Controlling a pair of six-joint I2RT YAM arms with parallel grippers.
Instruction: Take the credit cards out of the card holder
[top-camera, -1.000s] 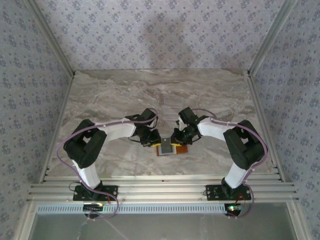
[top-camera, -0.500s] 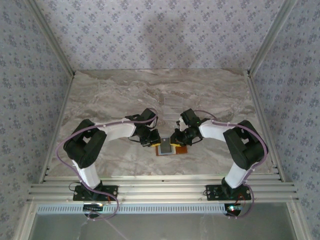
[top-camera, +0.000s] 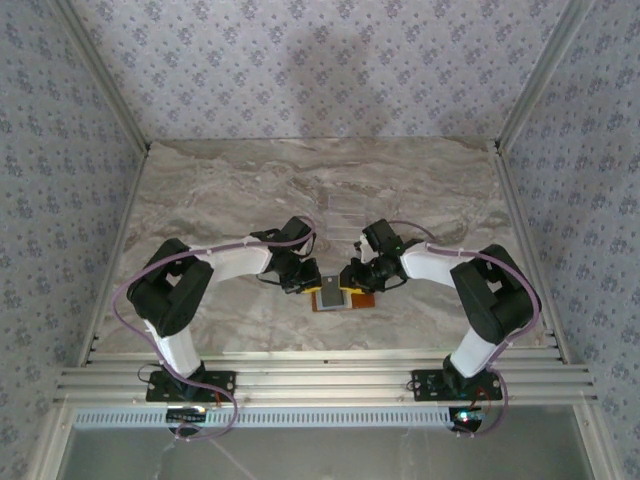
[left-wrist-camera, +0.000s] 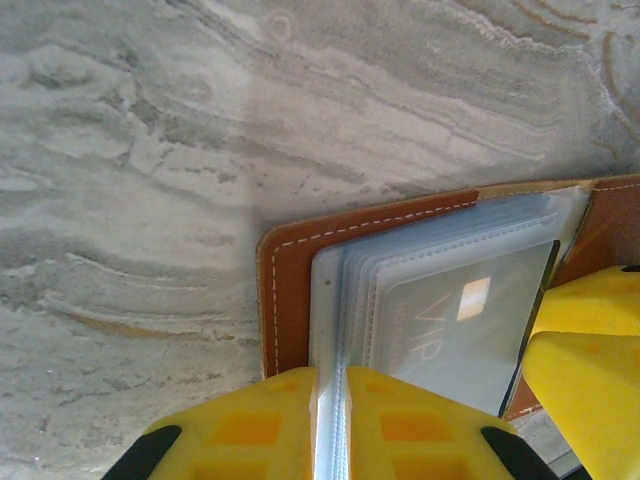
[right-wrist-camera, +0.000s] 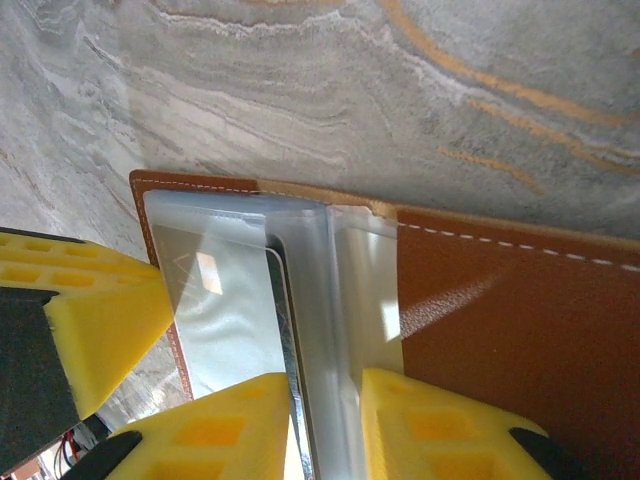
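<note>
The card holder (top-camera: 366, 297) lies open on the marble table between both grippers, brown leather (left-wrist-camera: 289, 290) with clear plastic sleeves. A pale credit card (left-wrist-camera: 455, 325) marked VIP sits inside a sleeve. In the right wrist view a credit card (right-wrist-camera: 228, 305) shows through the plastic, its dark edge beside my left finger pad. My left gripper (left-wrist-camera: 331, 372) is slightly open around the sleeves' edge at the holder's left side (top-camera: 305, 283). My right gripper (right-wrist-camera: 325, 378) stands slightly open around an upright sleeve fold, beside the brown cover (right-wrist-camera: 500, 300), at the holder's middle (top-camera: 352, 281).
The table (top-camera: 330, 180) is grey marble with walls on three sides. A faint clear rectangle (top-camera: 346, 211) lies on the marble behind the grippers. The other arm's yellow finger (left-wrist-camera: 588, 370) crowds the holder's right side, and likewise a yellow finger (right-wrist-camera: 85, 300) sits at its left.
My right gripper's jaws have parted a little around the sleeves, and its wrist has shifted slightly. The left gripper and the card holder have stayed where they were.
</note>
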